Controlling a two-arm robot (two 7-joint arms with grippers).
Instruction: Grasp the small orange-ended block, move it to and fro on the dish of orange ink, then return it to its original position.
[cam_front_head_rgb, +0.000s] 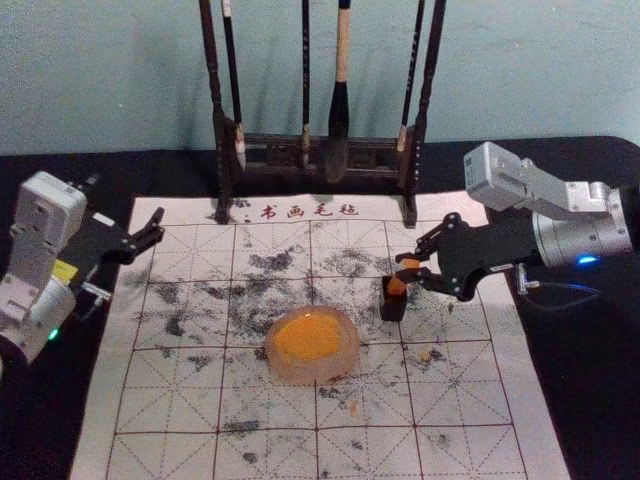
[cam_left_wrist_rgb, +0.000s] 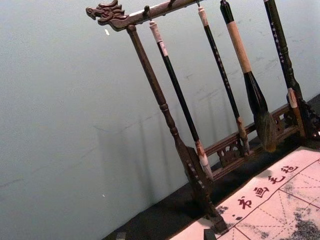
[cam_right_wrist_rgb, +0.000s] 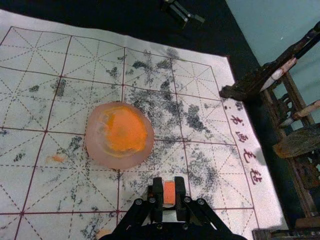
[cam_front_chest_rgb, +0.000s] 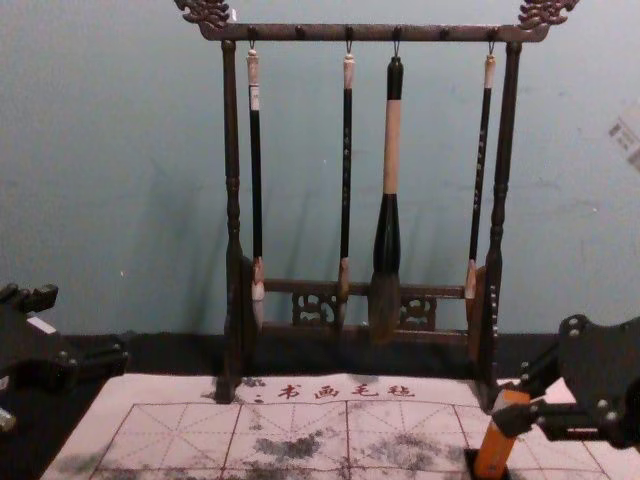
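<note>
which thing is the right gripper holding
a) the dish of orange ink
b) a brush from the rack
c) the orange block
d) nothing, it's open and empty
c, the right gripper is shut on the orange block, with a finger pressed to each side of its upper end.

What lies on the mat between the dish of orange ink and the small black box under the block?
No object: in the head view, just smudged, printed mat separates the dish from the black box.
</note>
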